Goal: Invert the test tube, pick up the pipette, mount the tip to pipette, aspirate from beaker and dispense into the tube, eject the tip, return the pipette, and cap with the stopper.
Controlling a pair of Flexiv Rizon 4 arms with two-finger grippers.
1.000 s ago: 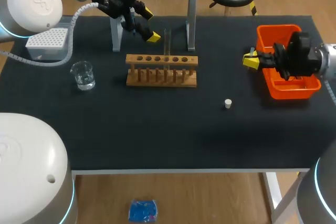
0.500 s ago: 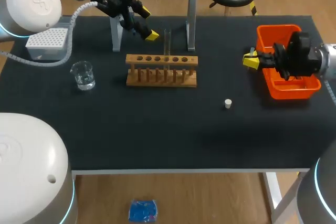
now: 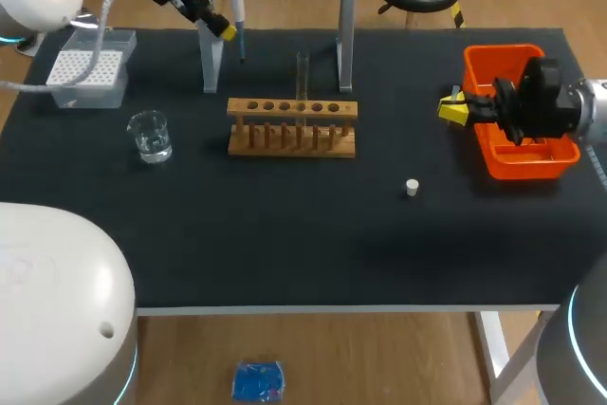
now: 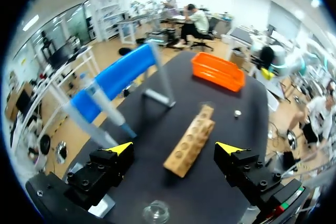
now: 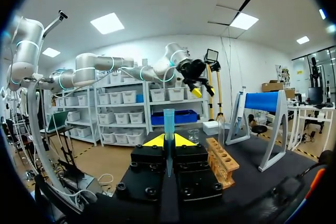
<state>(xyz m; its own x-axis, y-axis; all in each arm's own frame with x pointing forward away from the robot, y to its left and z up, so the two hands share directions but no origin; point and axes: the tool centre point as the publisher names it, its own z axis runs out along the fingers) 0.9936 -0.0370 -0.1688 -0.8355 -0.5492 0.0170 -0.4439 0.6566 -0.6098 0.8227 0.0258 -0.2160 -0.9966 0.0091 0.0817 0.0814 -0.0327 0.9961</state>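
Black table (image 3: 285, 234): stopper (image 3: 412, 187) nearer our right gripper (image 3: 453, 109), clamped on tip (image 5: 168, 124); left gripper (image 4: 174, 149) agape beside hung pipette (image 3: 236, 11).

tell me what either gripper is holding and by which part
Right gripper pinches a slim blue pipette tip around its middle, wide end sticking out. Left gripper is open, holding nothing.

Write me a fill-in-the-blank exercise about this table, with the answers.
The bin on the table is coloured ____. The beaker stands on the ____ side of the wooden rack. The left gripper is ____, holding nothing. The right gripper is shut on a ____ tip.
Answers: orange; left; open; blue.
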